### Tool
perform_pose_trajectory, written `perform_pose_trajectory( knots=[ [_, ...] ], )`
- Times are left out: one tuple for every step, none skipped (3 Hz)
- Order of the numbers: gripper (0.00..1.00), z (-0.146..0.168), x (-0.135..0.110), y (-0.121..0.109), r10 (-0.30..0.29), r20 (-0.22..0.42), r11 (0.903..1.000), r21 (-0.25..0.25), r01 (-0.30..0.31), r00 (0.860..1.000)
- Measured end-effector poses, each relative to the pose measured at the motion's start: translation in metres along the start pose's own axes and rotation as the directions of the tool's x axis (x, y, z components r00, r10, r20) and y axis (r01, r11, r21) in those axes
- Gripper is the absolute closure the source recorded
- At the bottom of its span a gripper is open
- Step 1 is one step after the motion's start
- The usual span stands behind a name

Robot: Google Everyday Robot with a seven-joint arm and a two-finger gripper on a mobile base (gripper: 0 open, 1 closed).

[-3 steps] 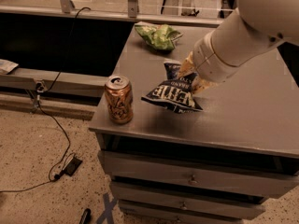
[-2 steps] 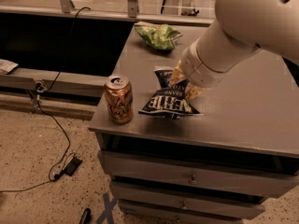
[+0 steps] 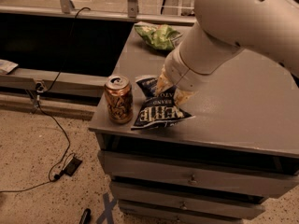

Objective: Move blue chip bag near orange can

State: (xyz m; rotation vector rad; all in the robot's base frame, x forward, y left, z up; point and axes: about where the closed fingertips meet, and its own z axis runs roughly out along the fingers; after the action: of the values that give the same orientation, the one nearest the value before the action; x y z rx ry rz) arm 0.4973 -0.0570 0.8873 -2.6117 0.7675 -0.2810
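Observation:
The blue chip bag (image 3: 158,109) is dark navy with white lettering and lies on the grey cabinet top (image 3: 243,111) near its front left corner. The orange can (image 3: 118,99) stands upright just left of the bag, close to it, at the cabinet's left edge. My gripper (image 3: 172,88) is at the end of the big white arm and sits on the bag's upper part, opening to let go of the bag. The arm hides part of the bag's top.
A light green snack bag (image 3: 159,35) lies at the back left of the cabinet top. Drawers (image 3: 187,176) are below the front edge. A cable (image 3: 56,139) runs over the speckled floor at the left. A dark ledge (image 3: 46,78) runs behind.
The arm has moved left and forward with the blue chip bag, bringing it a little closer to the orange can.

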Motion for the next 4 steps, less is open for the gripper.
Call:
perform_pose_trajectory(
  knots=[
    [0.58,-0.001,-0.0006,-0.0004,-0.005,-0.003,1.0,0.0,0.005,1.0],
    [0.35,-0.0021,-0.0017,-0.0013,-0.007,-0.004,1.0,0.001,0.007,1.0],
    [0.12,-0.003,-0.0027,-0.0022,-0.01,-0.006,0.9999,0.002,0.01,1.0],
    [0.0,-0.0039,-0.0036,-0.0028,-0.012,-0.007,0.9999,0.002,0.012,1.0]
  ],
)
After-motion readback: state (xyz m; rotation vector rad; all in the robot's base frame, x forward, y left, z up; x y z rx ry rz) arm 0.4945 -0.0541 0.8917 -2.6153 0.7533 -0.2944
